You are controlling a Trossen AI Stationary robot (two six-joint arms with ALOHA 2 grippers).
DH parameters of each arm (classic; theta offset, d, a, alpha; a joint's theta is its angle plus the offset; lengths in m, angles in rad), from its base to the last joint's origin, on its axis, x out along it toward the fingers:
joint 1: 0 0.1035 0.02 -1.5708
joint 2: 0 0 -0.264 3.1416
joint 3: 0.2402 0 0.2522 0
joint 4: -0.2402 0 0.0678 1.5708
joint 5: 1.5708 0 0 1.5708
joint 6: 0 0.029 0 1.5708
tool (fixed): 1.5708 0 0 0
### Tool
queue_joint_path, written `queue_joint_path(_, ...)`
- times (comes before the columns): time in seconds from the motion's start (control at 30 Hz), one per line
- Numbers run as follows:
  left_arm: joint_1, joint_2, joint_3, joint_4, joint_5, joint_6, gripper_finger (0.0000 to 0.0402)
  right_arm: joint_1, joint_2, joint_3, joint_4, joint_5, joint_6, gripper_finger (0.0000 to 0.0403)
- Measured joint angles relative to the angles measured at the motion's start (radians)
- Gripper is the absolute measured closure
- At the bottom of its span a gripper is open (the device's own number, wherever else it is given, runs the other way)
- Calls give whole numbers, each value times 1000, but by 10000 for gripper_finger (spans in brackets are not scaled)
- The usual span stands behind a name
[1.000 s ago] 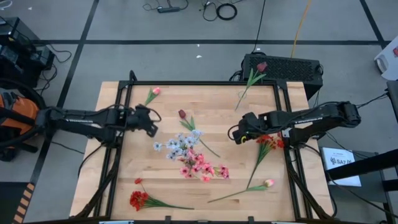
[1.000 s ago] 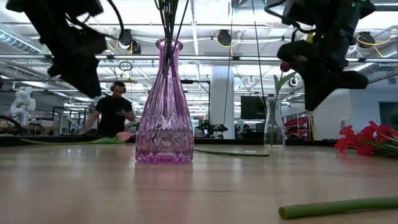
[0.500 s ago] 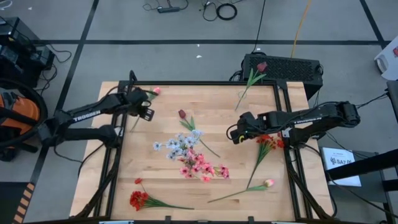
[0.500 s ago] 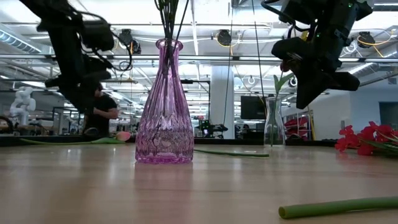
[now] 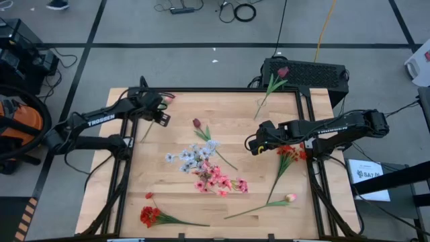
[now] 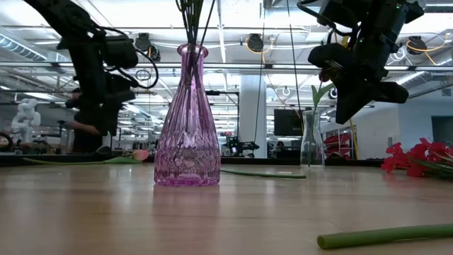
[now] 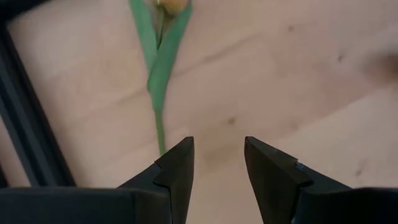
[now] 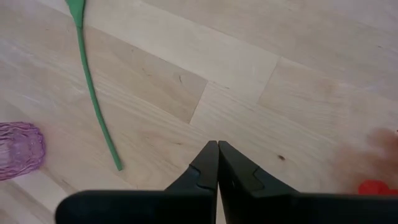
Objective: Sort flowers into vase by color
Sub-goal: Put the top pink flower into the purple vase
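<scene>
The left hand point(image 7: 217, 163), fingers apart and empty, hovers over a pink tulip point(image 7: 160, 37) lying near the tabletop's point(image 5: 269, 154) far left corner. The right hand point(image 5: 252, 144), fingers together, waits right of the purple vase point(image 6: 187, 120). The stem looks light and bendy; its bare stalk seems the best place to pinch.

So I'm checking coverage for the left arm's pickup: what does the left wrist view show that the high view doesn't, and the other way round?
Only the left wrist view shows the left gripper open and empty, with the pink bud's stalk running just ahead of its fingertips. Only the high view shows the whole table, the other flowers and the right gripper hanging mid-table. Both show the pink bud near the table's far left corner.
</scene>
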Motion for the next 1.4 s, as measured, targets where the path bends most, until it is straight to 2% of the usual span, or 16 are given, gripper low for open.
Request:
queue_joint_path(0.23,119,166,55,34,-5,74,252,0,0,0,47,7,-5,403)
queue_joint_path(0.4,194,290,118,64,-5,127,252,0,0,0,71,53,-11,403)
queue_joint_path(0.67,262,466,184,64,56,246,253,0,0,0,76,54,-26,403)
queue_joint_path(0.77,262,524,209,69,90,255,268,0,0,0,78,54,-26,403)
queue_joint_path(0.87,262,563,234,57,112,262,306,0,0,0,87,53,-26,403)
queue_joint_path(1.03,262,575,254,30,159,253,387,2,0,0,112,53,-26,403)
queue_joint_path(1.27,254,547,302,-80,309,204,394,3,0,0,113,64,-11,403)
queue_joint_path(1.4,234,460,303,-79,324,227,397,3,0,0,84,72,-25,403)
